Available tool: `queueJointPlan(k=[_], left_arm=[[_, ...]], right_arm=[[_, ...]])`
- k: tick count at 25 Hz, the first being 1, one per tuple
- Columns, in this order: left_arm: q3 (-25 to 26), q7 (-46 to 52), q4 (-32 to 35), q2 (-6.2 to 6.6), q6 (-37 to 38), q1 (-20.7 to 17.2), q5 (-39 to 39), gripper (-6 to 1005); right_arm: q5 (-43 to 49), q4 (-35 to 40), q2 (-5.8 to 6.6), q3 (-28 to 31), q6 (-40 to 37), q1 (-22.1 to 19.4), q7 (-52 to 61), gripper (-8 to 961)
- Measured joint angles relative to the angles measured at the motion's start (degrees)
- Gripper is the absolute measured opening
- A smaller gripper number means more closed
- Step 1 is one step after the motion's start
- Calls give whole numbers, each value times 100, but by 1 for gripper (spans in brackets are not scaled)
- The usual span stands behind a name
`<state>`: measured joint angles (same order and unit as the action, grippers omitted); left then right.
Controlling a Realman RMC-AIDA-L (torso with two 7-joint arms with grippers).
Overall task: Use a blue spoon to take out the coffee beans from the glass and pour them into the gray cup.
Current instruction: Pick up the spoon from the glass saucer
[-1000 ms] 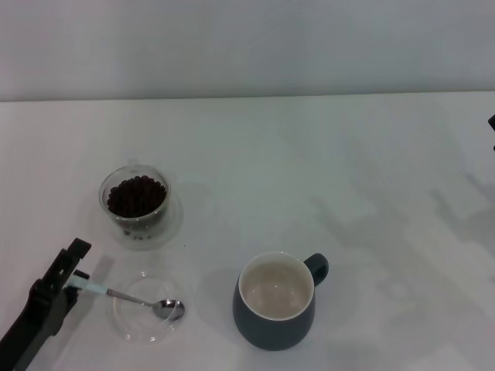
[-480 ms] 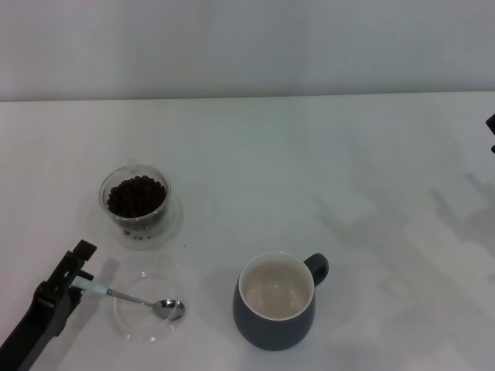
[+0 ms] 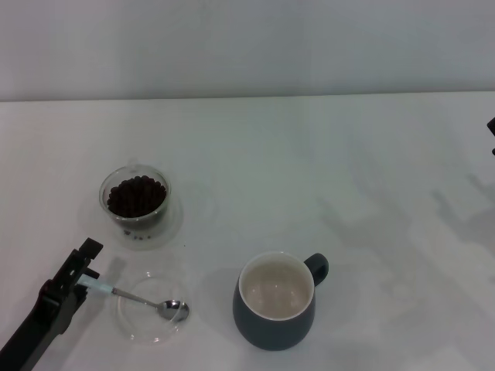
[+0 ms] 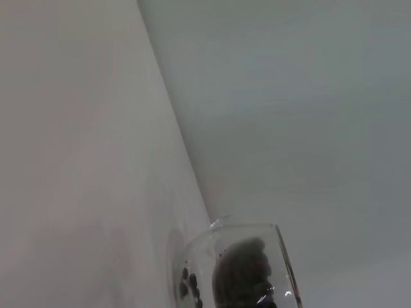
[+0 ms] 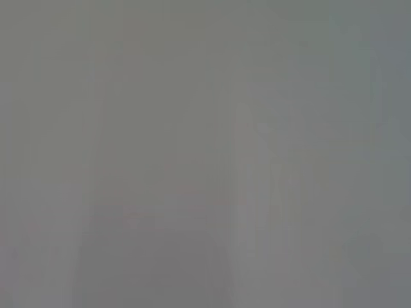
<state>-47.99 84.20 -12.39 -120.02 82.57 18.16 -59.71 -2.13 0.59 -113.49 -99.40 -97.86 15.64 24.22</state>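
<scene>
The blue spoon [image 3: 138,297] is found at the near left of the table [image 3: 325,170]. Its pale handle is between the fingers of the left gripper [image 3: 87,280], which are open. Its shiny bowl is rested in a flat clear dish [image 3: 151,318]. No beans can be seen in the spoon.

Compared with a second ago, the spoon and the left gripper have been slid a little toward the right and nearer. The dish has been nudged along with them. The spoon has not been lifted yet, so it is judged that scooping has not begun.

The glass [image 3: 136,202] is stood farther back, a bit apart from the dish. It is filled with the coffee beans [image 3: 136,194]. In the left wrist view, the glass [image 4: 241,269] and its dark beans [image 4: 241,276] are seen too.

The gray cup [image 3: 276,300] is placed near and to the right of the dish. Its cream inside is seen with no beans in it.

Only a dark bit of the right gripper [image 3: 492,135] is seen at the far right edge. This gripper is open.
</scene>
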Motion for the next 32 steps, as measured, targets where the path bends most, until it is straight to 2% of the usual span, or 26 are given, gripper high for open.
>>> queueJointPlan(k=[13,18,29,32], left_arm=[[0,-42,-62,-20,-22,19,-12,876],[2,-37,-62,-22,6,5,-24,836],[15,77,-110,-9,3,8,-24,379],[15,142,-114,-1,-20,21,-23,298]], right_arm=[[-7,22,6,0,84,4,-116,779],[-7,27,19,0,84,7,-118,779],[-4,30,-1,0,39,17,-295,780],[2,30,-32,0,3,11,-417,780]])
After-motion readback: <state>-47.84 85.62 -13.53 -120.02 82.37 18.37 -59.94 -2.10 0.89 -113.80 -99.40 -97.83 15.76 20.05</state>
